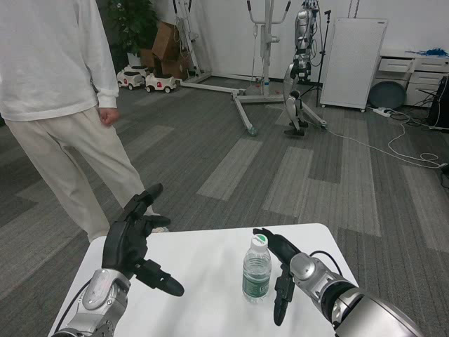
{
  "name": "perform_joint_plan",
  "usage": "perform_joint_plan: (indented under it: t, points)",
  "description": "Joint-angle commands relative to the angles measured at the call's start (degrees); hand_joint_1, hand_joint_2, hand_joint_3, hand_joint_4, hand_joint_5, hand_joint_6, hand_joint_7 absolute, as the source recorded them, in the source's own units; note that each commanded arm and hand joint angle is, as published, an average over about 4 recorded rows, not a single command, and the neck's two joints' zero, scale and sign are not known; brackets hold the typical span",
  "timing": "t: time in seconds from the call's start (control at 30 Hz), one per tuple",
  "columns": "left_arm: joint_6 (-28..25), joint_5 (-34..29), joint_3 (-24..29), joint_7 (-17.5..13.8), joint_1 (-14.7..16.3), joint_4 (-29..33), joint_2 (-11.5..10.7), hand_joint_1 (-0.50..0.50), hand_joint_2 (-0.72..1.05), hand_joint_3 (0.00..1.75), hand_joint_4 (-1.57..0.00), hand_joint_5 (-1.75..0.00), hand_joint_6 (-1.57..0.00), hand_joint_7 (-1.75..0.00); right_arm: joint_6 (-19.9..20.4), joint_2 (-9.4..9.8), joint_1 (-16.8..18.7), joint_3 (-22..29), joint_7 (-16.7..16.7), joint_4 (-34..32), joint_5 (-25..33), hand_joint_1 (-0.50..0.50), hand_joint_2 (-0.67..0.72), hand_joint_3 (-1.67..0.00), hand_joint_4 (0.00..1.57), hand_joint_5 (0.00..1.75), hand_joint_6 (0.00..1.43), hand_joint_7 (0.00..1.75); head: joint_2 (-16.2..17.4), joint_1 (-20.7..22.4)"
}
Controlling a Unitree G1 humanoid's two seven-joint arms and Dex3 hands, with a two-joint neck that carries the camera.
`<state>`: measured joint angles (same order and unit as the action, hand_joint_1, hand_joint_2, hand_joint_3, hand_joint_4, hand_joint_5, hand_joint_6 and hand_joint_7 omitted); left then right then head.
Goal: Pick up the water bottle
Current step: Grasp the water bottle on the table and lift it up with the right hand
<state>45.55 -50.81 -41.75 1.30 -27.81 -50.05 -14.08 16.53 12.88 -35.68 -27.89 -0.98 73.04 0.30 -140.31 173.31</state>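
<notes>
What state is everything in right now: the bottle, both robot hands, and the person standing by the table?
Clear plastic water bottle with green label and white cap: upright on the white table, capped, not held.
Black left hand: raised over the table, fingers spread, holding nothing.
Black right hand: open, right beside the bottle, not gripping it.
Person in white top and beige trousers: standing beyond the table's far left corner.

The water bottle (257,269) stood upright on the bench (203,260), right of centre. The right hand (280,270) lay just beside it on the right; the left hand (135,242) hung well apart to the left. A person (52,105) stood behind the bench's left corner.
</notes>
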Motion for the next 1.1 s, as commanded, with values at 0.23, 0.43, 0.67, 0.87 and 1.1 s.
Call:
perform_joint_plan:
  t: [0.23, 0.43, 0.67, 0.87, 1.1]
  points:
    - [0.60, -0.17, 0.09, 0.10, 0.13, -0.32, -0.24, -0.50, -0.55, 0.09, 0.00, -1.75, 0.00, -0.35, -0.44, -0.22, -0.44, 0.23, -0.21, 0.08, 0.49, -0.28, -0.53, -1.59, 0.15, 0.00, 0.01, 0.02, 0.04, -0.10]
    - [0.60, -0.17, 0.09, 0.10, 0.13, -0.32, -0.24, -0.50, -0.55, 0.09, 0.00, -1.75, 0.00, -0.38, -0.44, -0.22, -0.44, 0.20, -0.89, -0.01, 0.49, -0.21, -0.54, -1.59, 1.53, 0.90, 1.12, 0.80, 0.09, -0.09]
    - [0.60, -0.17, 0.09, 0.10, 0.24, -0.32, -0.24, -0.50, -0.55, 0.09, 0.00, -1.75, 0.00, -0.35, -0.42, -0.22, -0.42, 0.20, -1.28, -0.16, 0.49, -0.17, -0.54, -1.57, 1.31, 1.50, 1.43, 1.54, 0.12, -0.03]
    - [0.60, -0.17, 0.16, 0.10, 0.33, -0.32, -0.24, -0.50, -0.55, 0.09, 0.00, -1.75, 0.00, -0.37, -0.27, -0.22, -0.16, 0.29, -1.31, -0.40, 0.49, -0.17, -0.54, -1.59, 1.30, 1.45, 1.43, 1.47, 0.15, 0.11]
    - [0.60, -0.17, 0.29, 0.10, 0.50, -0.23, -0.24, -0.50, -0.55, 0.09, 0.00, -1.75, 0.00, -0.35, 0.13, -0.09, 0.64, 1.13, -1.31, -2.25, 0.49, -0.17, -0.54, -1.59, 1.31, 1.36, 1.43, 1.40, 0.11, 0.51]
